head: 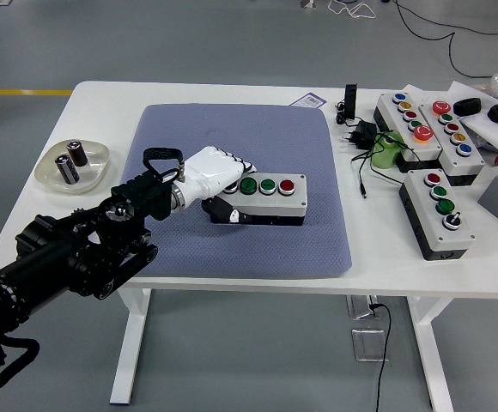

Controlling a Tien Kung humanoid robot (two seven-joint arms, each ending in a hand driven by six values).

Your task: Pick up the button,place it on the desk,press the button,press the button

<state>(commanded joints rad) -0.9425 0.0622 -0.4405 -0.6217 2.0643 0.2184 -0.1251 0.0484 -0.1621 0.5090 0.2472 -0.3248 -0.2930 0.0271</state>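
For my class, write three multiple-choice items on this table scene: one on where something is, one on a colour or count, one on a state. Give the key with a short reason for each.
1. Where does the button box in the left hand lie?
A. in the dish
B. on the blue-grey mat
C. on the floor

2. Which caps show on that box beside the hand?
A. two green, one red
B. three yellow
C. one blue, two white

3. What is the left hand doing?
A. resting open on the bare table
B. hanging off the table edge
C. closed on the box's left end

Key: 1 B, the box sits on the mat at the table's middle. 2 A, two green caps, then a red one at the right. 3 C, white fingers wrap the box's left end.
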